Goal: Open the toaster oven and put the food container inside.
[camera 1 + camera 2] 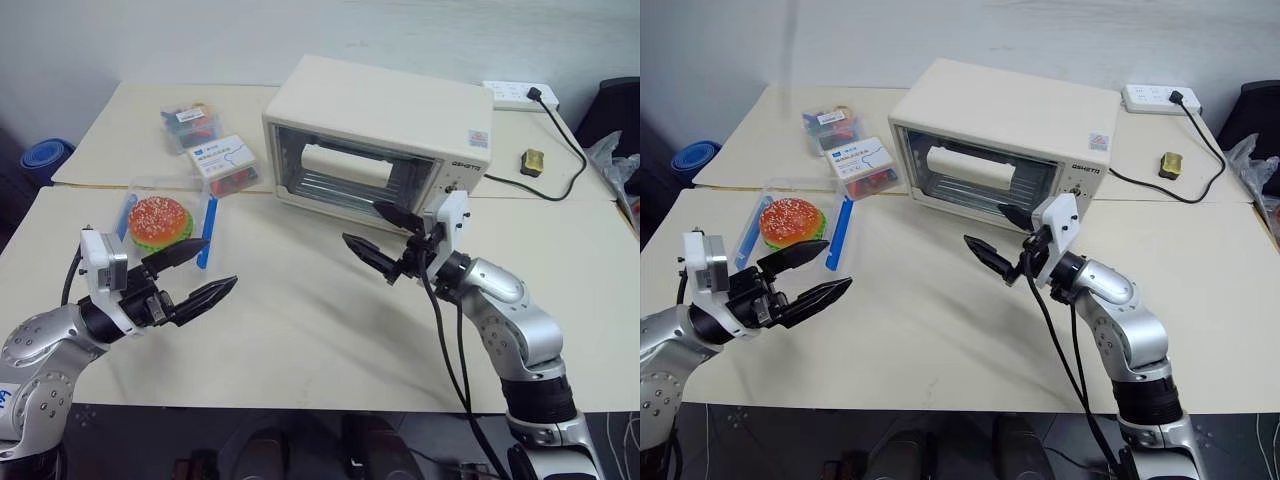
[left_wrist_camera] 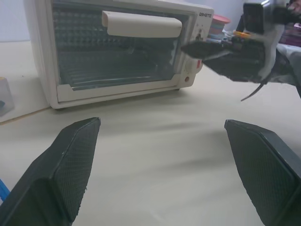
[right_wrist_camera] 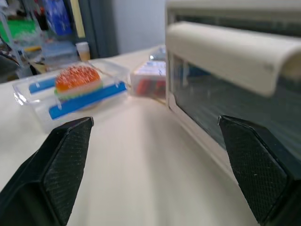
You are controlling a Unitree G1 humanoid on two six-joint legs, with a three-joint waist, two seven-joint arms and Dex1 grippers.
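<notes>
- Both grippers, left [image 1: 198, 270] and right [image 1: 385, 233], spread wide, empty.
- Oven [image 1: 380, 135] closed; I'd take its stiff bar handle [image 1: 345, 163].
- Container [image 1: 167, 222] near left gripper: light, slippery; I'd grip its sides.

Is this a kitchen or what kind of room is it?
Probably not a real kitchen, more like a lab or office set up for practice. The toaster oven sits on plain cream tables against a bare wall, its cord runs to a power strip, and the food container holds a toy burger.
</notes>
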